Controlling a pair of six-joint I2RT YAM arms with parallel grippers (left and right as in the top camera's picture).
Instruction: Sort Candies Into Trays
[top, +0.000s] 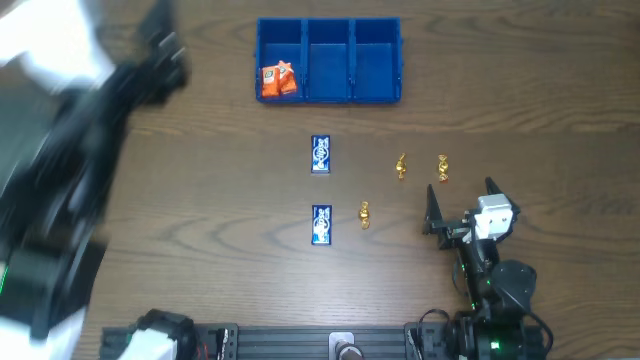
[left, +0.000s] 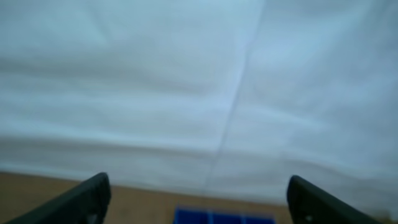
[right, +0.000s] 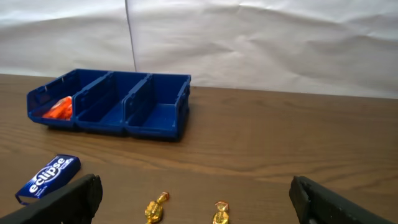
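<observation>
Orange candies (top: 278, 80) lie in the tray's (top: 330, 99) left-end compartment; two blue packs (top: 321, 155) and three gold candies (top: 401, 166) remain mid-bench (top: 200, 210). My left gripper (left: 198, 205) and right gripper (top: 461, 192) gape empty.

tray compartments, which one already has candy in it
The left-end compartment in the top view, holding orange packets; the middle compartment and right-end compartment are bare blue inside.

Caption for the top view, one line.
Orange candies in the left compartment of the blue tray; two blue packs and three gold candies on the table, right gripper open beside them.
</observation>
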